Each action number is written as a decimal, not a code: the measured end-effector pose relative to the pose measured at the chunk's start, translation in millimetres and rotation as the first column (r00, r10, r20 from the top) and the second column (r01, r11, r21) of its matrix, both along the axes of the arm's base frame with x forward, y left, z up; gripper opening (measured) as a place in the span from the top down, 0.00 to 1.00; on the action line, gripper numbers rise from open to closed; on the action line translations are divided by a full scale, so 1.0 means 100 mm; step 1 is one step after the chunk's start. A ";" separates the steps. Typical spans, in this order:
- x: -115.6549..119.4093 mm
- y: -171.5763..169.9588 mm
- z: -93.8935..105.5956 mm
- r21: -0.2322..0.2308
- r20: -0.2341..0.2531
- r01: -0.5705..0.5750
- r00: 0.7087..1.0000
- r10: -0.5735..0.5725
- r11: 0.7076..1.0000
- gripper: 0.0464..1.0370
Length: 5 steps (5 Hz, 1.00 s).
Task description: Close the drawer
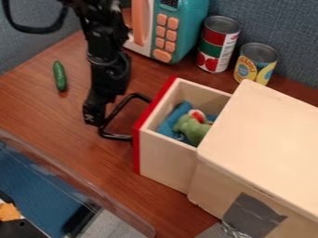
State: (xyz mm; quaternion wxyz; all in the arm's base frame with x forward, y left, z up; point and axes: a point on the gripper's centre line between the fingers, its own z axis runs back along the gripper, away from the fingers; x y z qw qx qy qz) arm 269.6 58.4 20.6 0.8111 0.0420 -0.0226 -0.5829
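Observation:
The drawer [168, 158] stands pulled out to the left from the cream box [261, 139]. It has a red front and a black loop handle [116, 136]. Inside it lie a blue cloth [172, 122] and a green toy [192, 129] with a red and white part. My gripper [94, 116] hangs low on the left, beside the outer side of the handle. Whether it touches the handle I cannot tell.
A teal toy microwave [192, 28] stands at the back, with a red-green can [217, 44] and a yellow can [255, 64] to its right. A toy cucumber [59, 76] lies at left. A clear ledge [81, 186] crosses the lower left.

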 end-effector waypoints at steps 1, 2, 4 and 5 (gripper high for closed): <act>0.04 -0.28 -0.03 -0.027 0.000 0.020 1.000 -0.020 0.999 0.04; 0.04 -0.46 -0.02 -0.057 -0.016 0.033 0.999 -0.034 0.998 0.04; 0.12 -0.76 0.08 -0.116 -0.006 0.051 0.999 -0.052 0.992 0.04; 0.18 -0.85 0.12 -0.118 0.010 0.060 0.998 -0.059 0.991 0.04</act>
